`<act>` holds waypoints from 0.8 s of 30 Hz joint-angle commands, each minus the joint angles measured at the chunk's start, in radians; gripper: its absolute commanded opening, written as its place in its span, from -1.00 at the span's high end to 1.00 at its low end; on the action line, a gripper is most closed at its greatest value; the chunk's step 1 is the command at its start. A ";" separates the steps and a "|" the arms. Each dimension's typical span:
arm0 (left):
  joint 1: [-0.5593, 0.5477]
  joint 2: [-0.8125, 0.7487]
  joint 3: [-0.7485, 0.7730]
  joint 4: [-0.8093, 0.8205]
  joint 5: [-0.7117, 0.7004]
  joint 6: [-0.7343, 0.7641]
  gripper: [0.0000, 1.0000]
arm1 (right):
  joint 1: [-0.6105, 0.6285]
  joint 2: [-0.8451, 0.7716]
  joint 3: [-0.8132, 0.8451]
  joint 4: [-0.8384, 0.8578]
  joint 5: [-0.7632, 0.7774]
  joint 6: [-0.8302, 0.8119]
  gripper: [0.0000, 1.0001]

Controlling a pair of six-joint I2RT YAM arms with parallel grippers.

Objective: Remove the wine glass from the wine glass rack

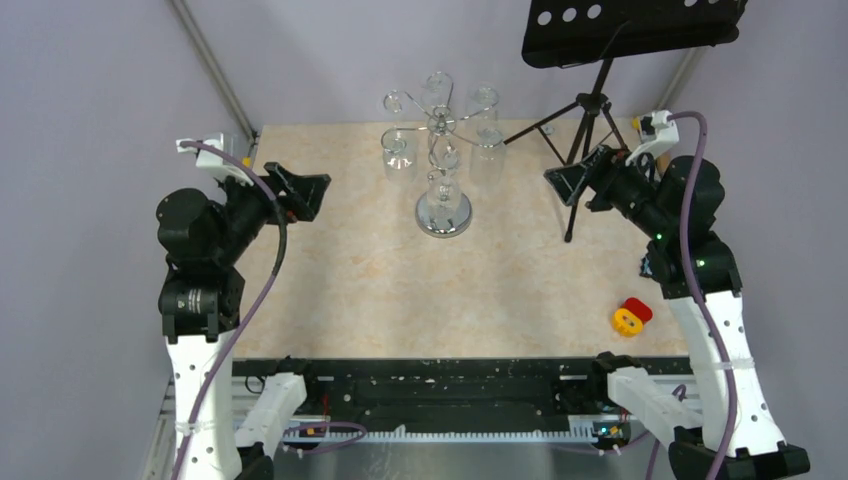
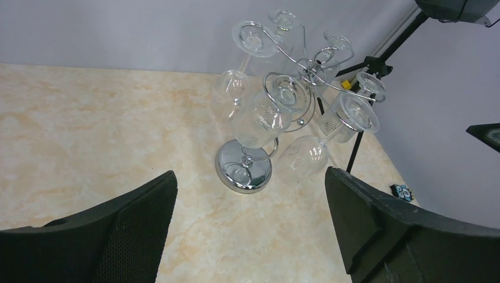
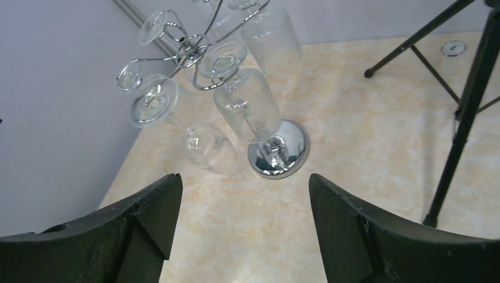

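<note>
Status: approach stage, with no contact made. The shiny chrome wire wine glass rack (image 1: 444, 214), which has a round mirrored base, a twisted stem and curled spiral arms, stands on the far middle part of the beige marbled table (image 1: 340, 290), roughly midway between the two arms. Several clear wine glasses hang bowl-down from its spiral arms; none has been removed. The nearest clear wine glass (image 1: 443, 186) hangs at the front, close to the stem and above the base. The black two-finger left gripper (image 1: 303, 193) hovers to the left of the rack with its jaws spread wide and nothing between them. The black two-finger right gripper (image 1: 578, 180) hovers to the right in the same condition, wide and empty. Both are well apart from the glassware and both wrist views are aimed at the rack. The black tripod music stand (image 1: 597, 100) stands just behind the right gripper, so travel on that side should avoid its legs. The next move probably calls for one arm to advance toward a single hanging glass, bracket its bowl or stem between the open fingers, close gently, then slide the foot outward along the wire curl until it is free. Neighbouring glasses hang close together, so a narrow, level entry is advisable.
</note>
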 commanded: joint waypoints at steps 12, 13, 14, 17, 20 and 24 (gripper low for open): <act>0.004 -0.070 -0.083 0.071 0.070 -0.005 -0.96 | 0.022 0.045 -0.278 0.675 -0.411 0.580 -0.64; 0.004 -0.078 -0.089 0.072 0.068 -0.005 -0.96 | 0.030 0.048 -0.294 0.702 -0.394 0.613 -0.64; 0.004 -0.086 -0.094 0.072 0.066 -0.004 -0.96 | 0.041 0.048 -0.303 0.720 -0.366 0.638 -0.64; 0.004 -0.106 -0.098 0.069 0.078 0.003 -0.96 | 0.086 0.033 -0.350 0.820 -0.269 0.731 -0.65; 0.004 -0.140 -0.119 0.112 0.168 0.017 -0.96 | 0.155 0.007 -0.424 0.945 -0.121 0.855 -0.67; 0.005 -0.204 -0.164 0.198 0.196 0.003 -0.96 | 0.249 0.002 -0.424 0.940 0.051 0.876 -0.66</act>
